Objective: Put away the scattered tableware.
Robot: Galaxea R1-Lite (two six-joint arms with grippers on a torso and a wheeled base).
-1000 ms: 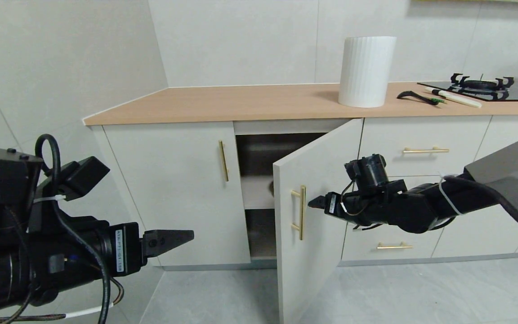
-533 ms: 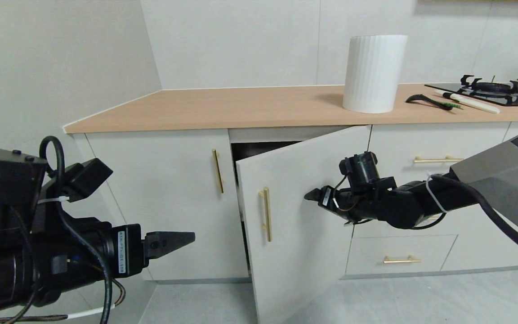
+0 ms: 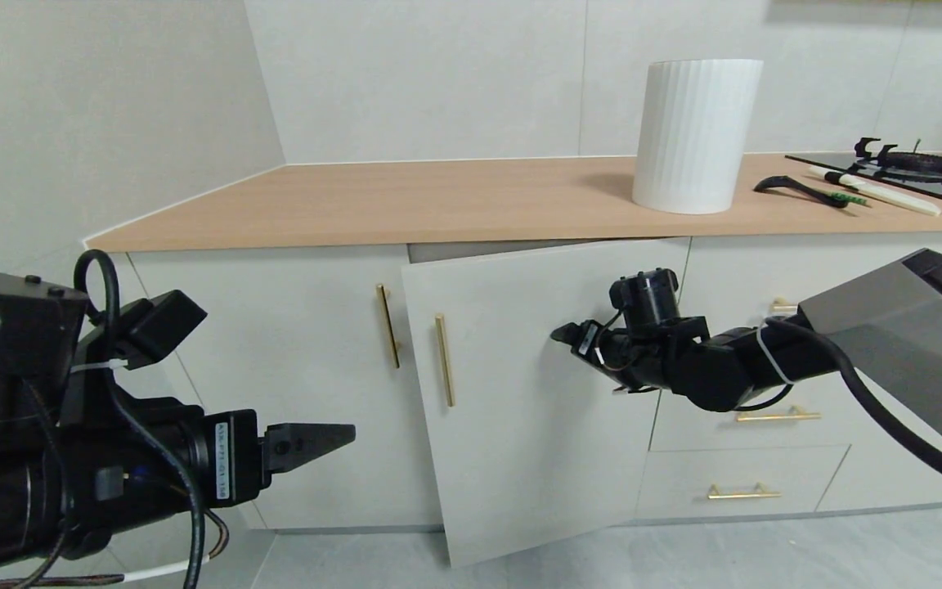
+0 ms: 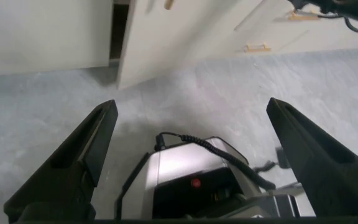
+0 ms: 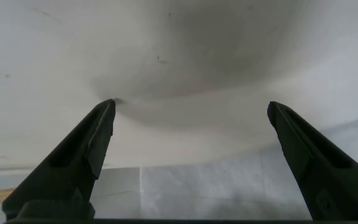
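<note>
Left gripper (image 3: pixel 344 433) is hanging low before the cabinets, fingers spread. Right gripper (image 3: pixel 559 333), also spread, is facing the ajar door (image 3: pixel 520 393). On the counter (image 3: pixel 438 196), right of the canister (image 3: pixel 696 135), a black utensil (image 3: pixel 798 190) and a white utensil (image 3: pixel 880 192) are lying lengthwise along it, the black one's curved end pointing toward the canister.

The left arm (image 3: pixel 46 483) is showing a matte black casing, looping black cables (image 3: pixel 100 282), a white zip tie (image 3: pixel 95 364), top screws (image 3: pixel 29 280) and a white printed label (image 3: pixel 222 458) behind the wedge-fingered left hand (image 3: pixel 347 432). The right arm (image 3: pixel 724 376) is carrying a grey angular cover (image 3: pixel 888 319), a white tie (image 3: pixel 765 353) and a black right hand (image 3: pixel 559 333).
</note>
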